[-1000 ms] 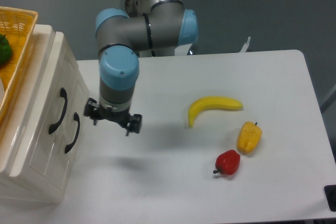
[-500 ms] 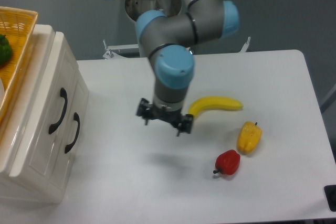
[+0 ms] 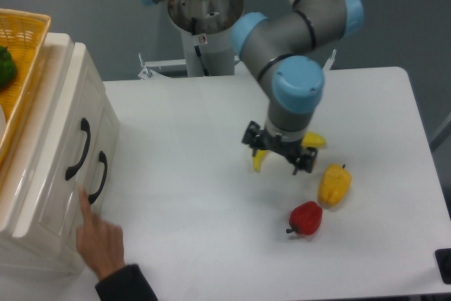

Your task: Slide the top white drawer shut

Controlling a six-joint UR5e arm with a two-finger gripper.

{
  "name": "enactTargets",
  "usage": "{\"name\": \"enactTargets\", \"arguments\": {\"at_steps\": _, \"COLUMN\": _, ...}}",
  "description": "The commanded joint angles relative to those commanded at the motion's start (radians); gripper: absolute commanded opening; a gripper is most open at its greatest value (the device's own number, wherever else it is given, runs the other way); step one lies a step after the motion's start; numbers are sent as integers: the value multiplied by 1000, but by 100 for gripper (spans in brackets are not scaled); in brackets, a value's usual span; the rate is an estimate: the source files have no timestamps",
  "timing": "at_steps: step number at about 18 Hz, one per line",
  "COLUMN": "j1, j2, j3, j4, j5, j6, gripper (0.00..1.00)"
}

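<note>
Where two handles show, one banana [image 3: 259, 161].

A white counter [image 3: 211, 174] carries a banana [image 3: 313, 140], partly hidden, with a yellow pepper [image 3: 334, 185] near it and a red pepper [image 3: 306, 218] just beside that. A woven yellow basket [image 3: 21, 75] sits on the cabinet at left, holding something green [image 3: 5, 65]. The lower drawer front [image 3: 95, 188] bears 1 black handle [image 3: 99, 177].
</note>
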Motion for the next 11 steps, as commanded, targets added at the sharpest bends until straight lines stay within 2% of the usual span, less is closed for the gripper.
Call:
{"name": "enactTargets", "arguments": {"at_steps": 3, "j1": 64, "j2": -2, "j3": 12, "j4": -2, "j5": 2, "j6": 140, "gripper": 100}}
{"name": "enactTargets", "arguments": {"at_steps": 6, "j1": 105, "j2": 4, "j3": 2, "j4": -11, "j5": 5, "j6": 220, "gripper": 100}}
{"name": "enactTargets", "arguments": {"at_steps": 11, "j1": 112, "j2": 8, "j3": -17, "j4": -11, "j5": 17, "j6": 246, "gripper": 100}}
